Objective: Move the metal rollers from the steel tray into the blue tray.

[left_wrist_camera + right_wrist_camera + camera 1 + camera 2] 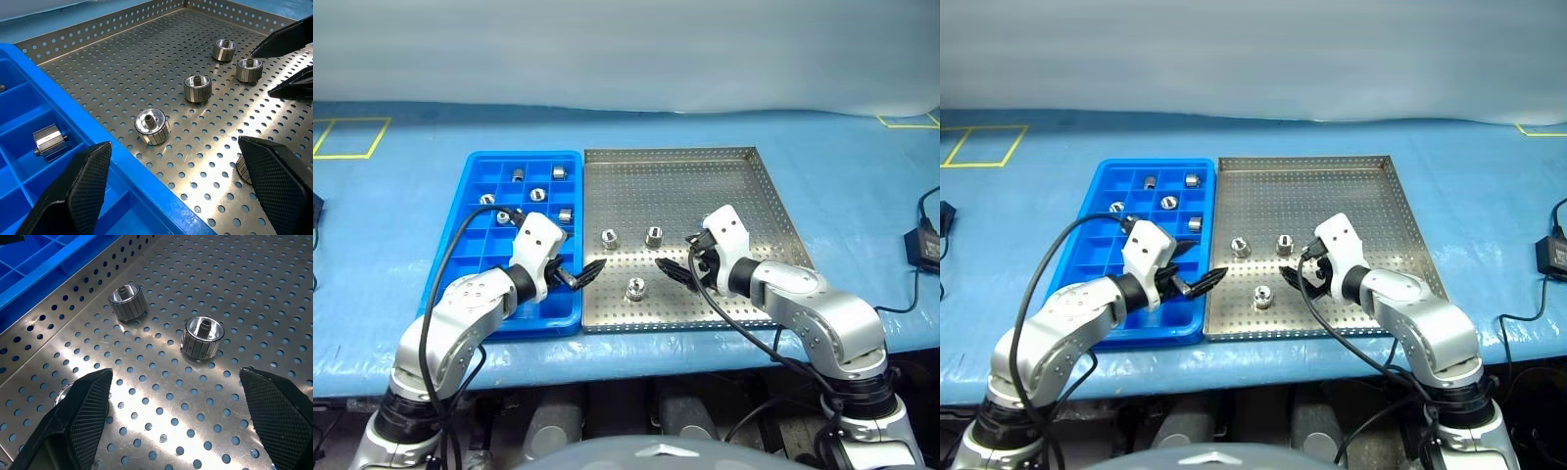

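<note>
Work is partway done, judging from how the rollers are split between the two trays. Nearest the robot, the left end effector hovers over the seam between the blue tray and the steel tray. Its fingers are spread and hold nothing. The right end effector hangs over the near right part of the steel tray, also spread and empty.

Between the two lies one roller on the perforated floor. A little farther off sit two more, side by side but apart. The left wrist view adds another pair close to the right end effector's fingers, so at least five rollers seem left to move.

Farther back on the left, at least five rollers already lie in the blue tray's far compartments, two in the farthest row. Most near compartments look free.
</note>
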Controlling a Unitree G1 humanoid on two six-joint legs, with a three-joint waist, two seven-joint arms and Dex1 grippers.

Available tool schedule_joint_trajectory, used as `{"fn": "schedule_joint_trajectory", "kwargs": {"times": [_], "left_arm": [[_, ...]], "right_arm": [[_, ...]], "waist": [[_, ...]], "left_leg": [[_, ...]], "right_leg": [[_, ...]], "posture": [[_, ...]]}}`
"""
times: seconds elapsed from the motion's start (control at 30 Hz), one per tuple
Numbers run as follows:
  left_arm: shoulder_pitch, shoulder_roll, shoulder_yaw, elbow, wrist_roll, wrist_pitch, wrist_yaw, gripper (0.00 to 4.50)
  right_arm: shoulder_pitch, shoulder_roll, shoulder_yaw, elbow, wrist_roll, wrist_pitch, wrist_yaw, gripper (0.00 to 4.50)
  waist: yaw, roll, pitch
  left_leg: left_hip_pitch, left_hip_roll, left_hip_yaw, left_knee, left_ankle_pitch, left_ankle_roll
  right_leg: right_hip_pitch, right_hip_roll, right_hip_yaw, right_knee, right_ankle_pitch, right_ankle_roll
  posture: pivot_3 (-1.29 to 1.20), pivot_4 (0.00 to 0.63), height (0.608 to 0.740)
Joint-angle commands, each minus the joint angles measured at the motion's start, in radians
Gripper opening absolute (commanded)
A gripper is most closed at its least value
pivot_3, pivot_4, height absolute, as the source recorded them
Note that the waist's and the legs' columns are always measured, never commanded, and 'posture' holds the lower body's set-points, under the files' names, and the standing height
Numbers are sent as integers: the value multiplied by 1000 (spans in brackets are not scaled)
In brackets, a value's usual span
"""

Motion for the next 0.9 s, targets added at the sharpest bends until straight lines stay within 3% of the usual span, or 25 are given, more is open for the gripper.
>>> {"fn": "schedule_joint_trajectory", "kwargs": {"times": [0.03, 0.9], "left_arm": [[-7, 2, 9, -16, 7, -4, 1, 4500], [-71, 8, -46, 31, 16, -13, -37, 4500]], "right_arm": [[-17, -7, -12, -21, 4, -18, 4, 4365], [45, -37, -20, -86, 17, -45, 33, 4365]], "waist": [[0, 0, 0], [-1, 0, 0]], "left_leg": [[0, 0, 0, 0, 0, 0], [0, 0, 0, 1, 0, 0]], "right_leg": [[0, 0, 0, 0, 0, 0], [0, 0, 0, 0, 0, 0]], "posture": [[-9, 150, 740], [-59, 150, 740]]}}
